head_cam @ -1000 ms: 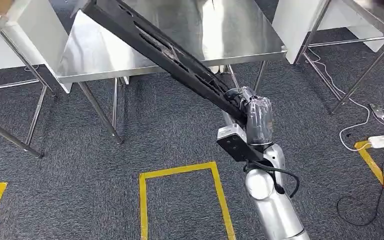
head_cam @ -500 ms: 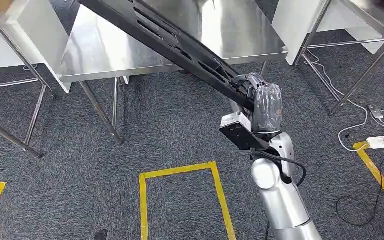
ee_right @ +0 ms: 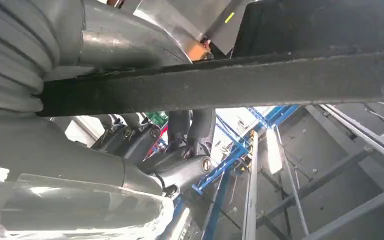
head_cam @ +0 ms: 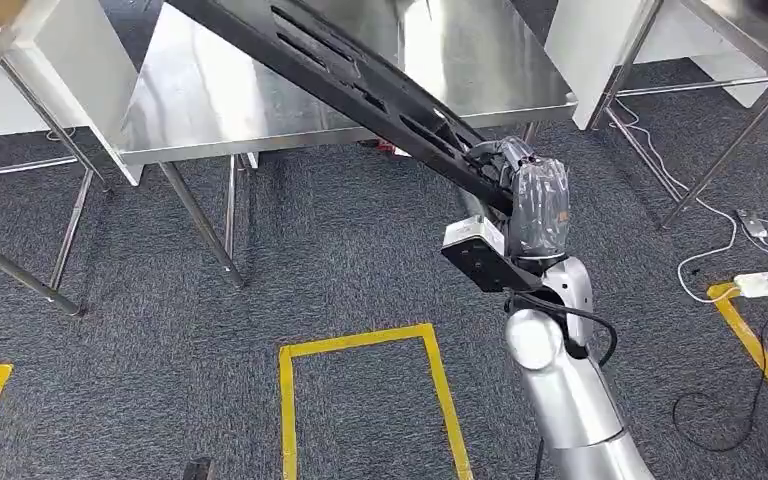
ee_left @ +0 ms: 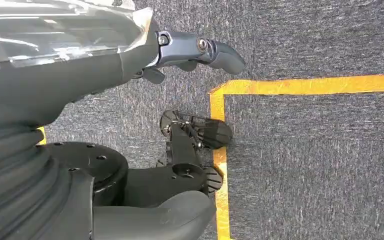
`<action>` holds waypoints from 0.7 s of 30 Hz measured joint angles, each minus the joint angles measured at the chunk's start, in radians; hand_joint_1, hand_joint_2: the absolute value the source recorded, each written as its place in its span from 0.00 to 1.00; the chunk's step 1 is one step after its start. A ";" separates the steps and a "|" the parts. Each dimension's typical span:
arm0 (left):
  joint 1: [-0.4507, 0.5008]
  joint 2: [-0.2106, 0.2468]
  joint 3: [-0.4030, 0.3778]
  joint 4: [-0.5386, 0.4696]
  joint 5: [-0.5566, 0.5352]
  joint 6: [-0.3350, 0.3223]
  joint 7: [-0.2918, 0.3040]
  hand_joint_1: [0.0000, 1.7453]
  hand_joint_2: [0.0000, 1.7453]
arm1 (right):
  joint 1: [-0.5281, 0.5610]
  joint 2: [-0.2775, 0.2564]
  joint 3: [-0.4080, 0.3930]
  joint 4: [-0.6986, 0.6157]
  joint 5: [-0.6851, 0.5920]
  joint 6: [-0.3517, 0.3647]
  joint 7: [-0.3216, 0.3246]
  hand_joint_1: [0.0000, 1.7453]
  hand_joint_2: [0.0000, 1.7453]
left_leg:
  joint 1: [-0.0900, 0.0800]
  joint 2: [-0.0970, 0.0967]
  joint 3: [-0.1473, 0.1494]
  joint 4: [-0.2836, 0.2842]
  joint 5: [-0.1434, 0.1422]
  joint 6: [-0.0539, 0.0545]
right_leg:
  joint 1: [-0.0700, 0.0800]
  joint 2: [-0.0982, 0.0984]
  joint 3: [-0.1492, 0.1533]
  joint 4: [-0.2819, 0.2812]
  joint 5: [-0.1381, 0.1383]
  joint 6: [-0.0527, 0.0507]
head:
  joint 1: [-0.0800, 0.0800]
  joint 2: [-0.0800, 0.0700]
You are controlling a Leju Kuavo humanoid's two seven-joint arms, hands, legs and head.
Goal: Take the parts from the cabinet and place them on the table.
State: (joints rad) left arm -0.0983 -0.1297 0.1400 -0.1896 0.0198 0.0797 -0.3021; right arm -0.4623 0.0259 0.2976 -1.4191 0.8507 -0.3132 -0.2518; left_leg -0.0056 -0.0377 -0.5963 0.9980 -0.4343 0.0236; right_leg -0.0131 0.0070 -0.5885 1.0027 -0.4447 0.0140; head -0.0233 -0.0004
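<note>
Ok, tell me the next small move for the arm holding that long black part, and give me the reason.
Probably carry the long black part a little further forward over the steel table, then lower it. The right hand grips its near end in front of the table edge, and the part slopes up across the tabletop, apparently not resting on it. The left hand hangs over the carpet, holding nothing.

A polished silver right arm (head_cam: 565, 400) with rounded joints carries a looping black cable (head_cam: 580, 335), a flat black wrist box (head_cam: 480, 265) and a grey robot hand (head_cam: 535, 205) wrapped in clear plastic.
</note>
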 joint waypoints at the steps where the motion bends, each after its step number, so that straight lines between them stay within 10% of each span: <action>1: 0.000 0.001 0.000 0.000 0.000 -0.001 0.000 0.00 1.00 | -0.001 0.000 0.000 0.003 0.000 0.000 0.000 1.00 1.00 | 0.000 0.000 0.000 0.000 0.000 0.000 | 0.000 0.000 0.000 0.000 0.000 0.000 | 0.000 0.000; 8: -0.001 0.006 0.001 0.000 -0.005 -0.020 0.021 0.00 1.00 | -0.002 0.001 0.001 0.019 -0.008 -0.010 -0.008 1.00 1.00 | -0.003 0.000 -0.005 0.007 -0.005 0.002 | -0.012 0.000 0.003 -0.010 0.003 0.006 | 0.001 0.000; 12: -0.005 0.006 0.003 -0.002 -0.002 -0.035 0.026 0.00 1.00 | -0.012 0.007 0.004 0.028 -0.010 -0.018 -0.022 1.00 1.00 | 0.014 0.004 0.056 -0.087 0.031 0.046 | 0.003 -0.001 -0.009 0.025 -0.016 0.008 | 0.002 0.000; 16: -0.006 0.005 0.006 -0.002 0.003 -0.037 0.026 0.00 1.00 | -0.016 0.006 0.009 0.048 -0.015 -0.026 -0.027 1.00 1.00 | 0.019 0.006 0.059 -0.082 0.025 0.033 | -0.016 -0.001 -0.143 0.269 -0.095 0.020 | 0.004 0.000; 20: -0.005 0.004 0.014 -0.002 0.010 -0.042 0.027 0.00 1.00 | -0.017 0.007 0.012 0.061 -0.016 -0.028 -0.031 1.00 1.00 | 0.046 -0.001 0.053 -0.026 -0.020 -0.012 | -0.049 -0.006 -0.013 -0.007 0.022 0.087 | 0.005 0.000; 21: -0.006 0.016 0.020 -0.003 0.011 -0.043 0.026 0.00 1.00 | -0.017 0.007 0.013 0.069 -0.019 -0.030 -0.033 1.00 1.00 | 0.036 -0.002 0.041 -0.011 -0.037 -0.028 | -0.036 0.000 -0.015 0.024 0.006 0.085 | 0.015 0.000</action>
State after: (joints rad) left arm -0.1045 -0.1132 0.1598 -0.1923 0.0309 0.0362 -0.2758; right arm -0.4792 0.0328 0.3105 -1.3504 0.8320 -0.3430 -0.2850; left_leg 0.0304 -0.0402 -0.5557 0.9870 -0.4716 -0.0042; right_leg -0.0489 0.0074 -0.6035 1.0271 -0.4388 0.0989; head -0.0083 -0.0004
